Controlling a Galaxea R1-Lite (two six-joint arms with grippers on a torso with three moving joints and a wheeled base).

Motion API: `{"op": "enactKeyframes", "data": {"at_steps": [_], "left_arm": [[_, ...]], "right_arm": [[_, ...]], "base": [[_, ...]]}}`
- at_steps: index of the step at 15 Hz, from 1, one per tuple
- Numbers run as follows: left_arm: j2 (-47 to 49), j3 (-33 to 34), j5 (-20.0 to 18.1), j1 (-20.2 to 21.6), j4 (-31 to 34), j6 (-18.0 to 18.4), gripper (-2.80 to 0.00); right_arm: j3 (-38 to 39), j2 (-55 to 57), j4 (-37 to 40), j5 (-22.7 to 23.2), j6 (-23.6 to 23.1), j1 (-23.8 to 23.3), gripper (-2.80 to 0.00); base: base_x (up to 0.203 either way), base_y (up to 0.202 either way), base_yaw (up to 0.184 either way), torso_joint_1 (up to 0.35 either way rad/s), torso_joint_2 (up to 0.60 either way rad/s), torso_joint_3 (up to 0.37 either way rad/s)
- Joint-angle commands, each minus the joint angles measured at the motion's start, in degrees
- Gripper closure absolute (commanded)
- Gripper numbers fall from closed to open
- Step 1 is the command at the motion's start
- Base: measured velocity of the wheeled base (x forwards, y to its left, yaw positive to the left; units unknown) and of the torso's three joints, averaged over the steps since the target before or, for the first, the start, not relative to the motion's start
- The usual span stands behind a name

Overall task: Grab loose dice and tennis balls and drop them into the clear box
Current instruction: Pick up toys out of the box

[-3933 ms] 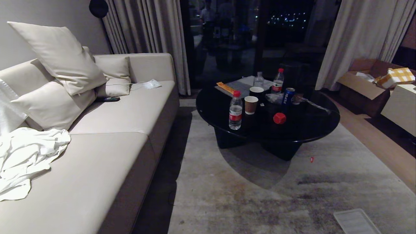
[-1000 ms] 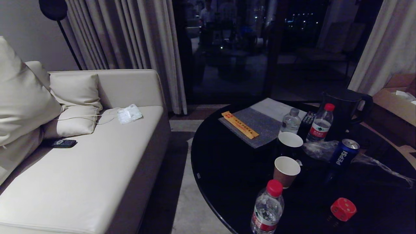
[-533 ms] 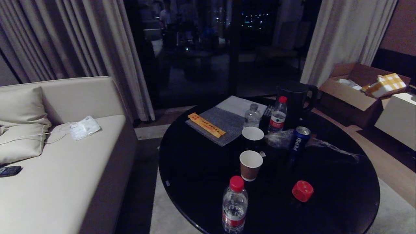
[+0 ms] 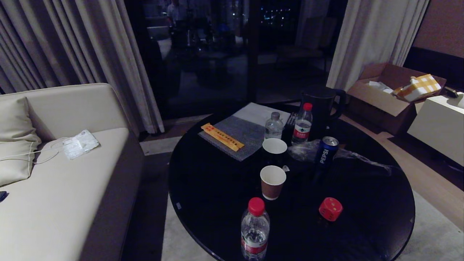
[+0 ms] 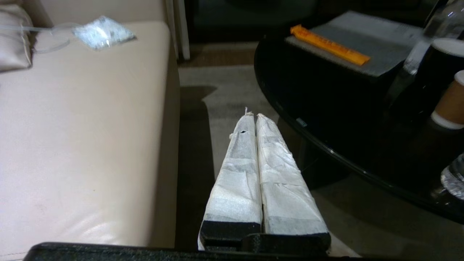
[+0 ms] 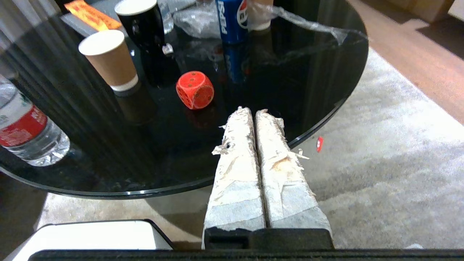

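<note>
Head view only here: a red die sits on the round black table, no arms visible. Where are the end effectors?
Observer: The right end effector is shut, tips at the round black glass table's near rim, short of the red round-cornered die.
Operator: And the left?
Observer: The left end effector is shut, over the grey carpet between the beige sofa and the table.
Operator: Anything on the floor?
Observer: A small red scrap lies on the carpet by the table.
</note>
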Motion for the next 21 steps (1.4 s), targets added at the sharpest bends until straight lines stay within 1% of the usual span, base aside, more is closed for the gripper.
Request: {"op": "enactKeyframes", "data": {"at_steps": [1,6,9,11,13,15,16,18,21], "left_arm": [[0.0,0.1,0.0,0.0,0.0,0.0,0.00],[0.0,0.1,0.0,0.0,0.0,0.2,0.00],[0.0,0.1,0.0,0.0,-0.1,-0.1,0.00],[0.0,0.1,0.1,0.0,-0.1,-0.1,0.00],[0.0,0.1,0.1,0.0,-0.1,-0.1,0.00],[0.0,0.1,0.1,0.0,-0.1,-0.1,0.00],[0.0,0.1,0.1,0.0,-0.1,-0.1,0.00],[0.0,0.1,0.1,0.0,-0.1,-0.1,0.00],[0.0,0.1,0.1,0.0,-0.1,-0.1,0.00]], "right_arm": [[0.0,0.1,0.1,0.0,0.0,0.0,0.00],[0.0,0.1,0.1,0.1,-0.3,0.0,0.00],[0.0,0.1,0.1,1.8,-3.7,0.0,0.00],[0.0,0.1,0.1,1.8,-3.7,0.0,0.00],[-0.4,0.1,-0.1,2.2,-4.9,0.0,0.00],[-5.7,2.0,1.4,3.5,-4.8,0.0,0.00],[-10.1,5.4,3.5,3.9,-4.7,0.0,0.00],[-16.6,14.0,6.6,5.9,-3.8,0.0,0.00],[-23.0,27.5,8.2,9.4,-2.9,0.2,0.00]], "base": [[0.000,0.000,0.000,0.005,0.00,-0.188],[0.000,0.000,0.000,0.002,0.00,-0.114],[0.000,0.000,0.000,0.000,0.00,0.000],[0.000,0.000,0.000,0.000,0.00,0.000],[0.000,0.000,0.000,0.000,0.00,0.000],[0.000,0.000,0.000,0.000,0.00,0.000],[0.000,0.000,0.000,0.000,0.00,0.000],[0.000,0.000,0.000,0.000,0.00,0.000],[0.000,0.000,0.000,0.000,0.00,0.000]]}}
